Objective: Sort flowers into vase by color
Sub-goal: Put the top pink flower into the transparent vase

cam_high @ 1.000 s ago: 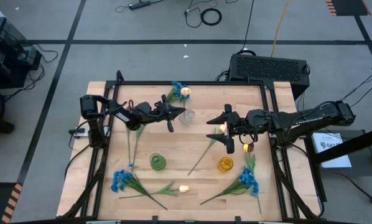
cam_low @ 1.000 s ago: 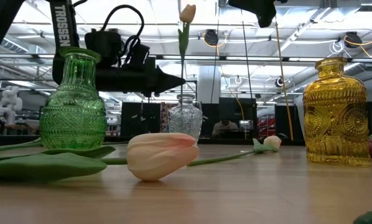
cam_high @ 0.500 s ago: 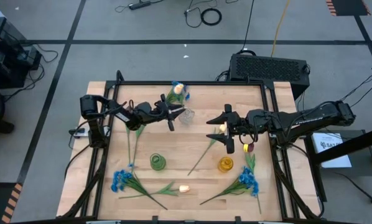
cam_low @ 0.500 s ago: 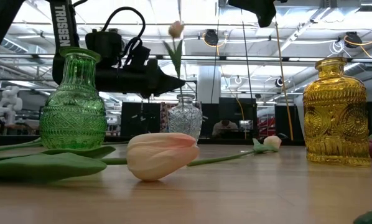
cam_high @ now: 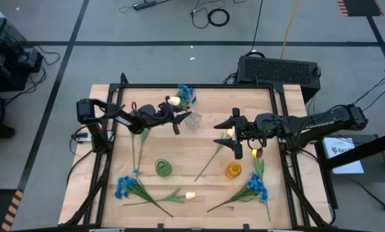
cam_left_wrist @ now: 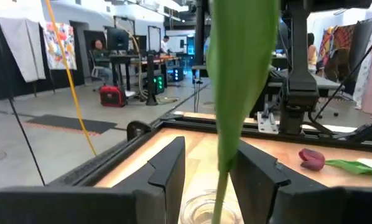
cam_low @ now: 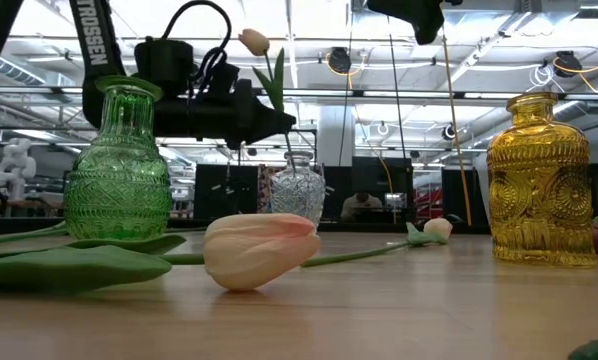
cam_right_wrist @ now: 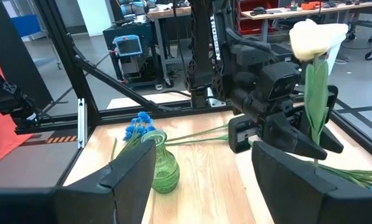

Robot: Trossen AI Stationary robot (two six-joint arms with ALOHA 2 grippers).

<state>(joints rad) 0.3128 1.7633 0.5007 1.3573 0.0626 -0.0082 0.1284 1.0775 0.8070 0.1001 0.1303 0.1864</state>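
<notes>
- Left gripper (cam_left_wrist: 206, 177): at 11 o'clock on the table (cam_high: 205, 187), above the clear glass vase (cam_high: 192, 120). Jaws stand narrowly apart, the stem between them and touching neither. You may take it as let go.
- Cream tulip (cam_high: 174, 100): stem foot in the clear glass vase, bloom leaning away toward the arm. Risk: a tilted stem can lever out or tip the vase if you brush it while backing off.
- Right gripper (cam_right_wrist: 201, 180): just right of the table's middle, jaws wide and empty.
- Green vase (cam_high: 163, 167), yellow vase (cam_high: 233, 170): both empty.
- Blue flowers (cam_high: 126, 187), loose cream tulip (cam_high: 191, 194), dark red tulip (cam_high: 257, 153): lying unsorted. Crossing stems may snag.
</notes>
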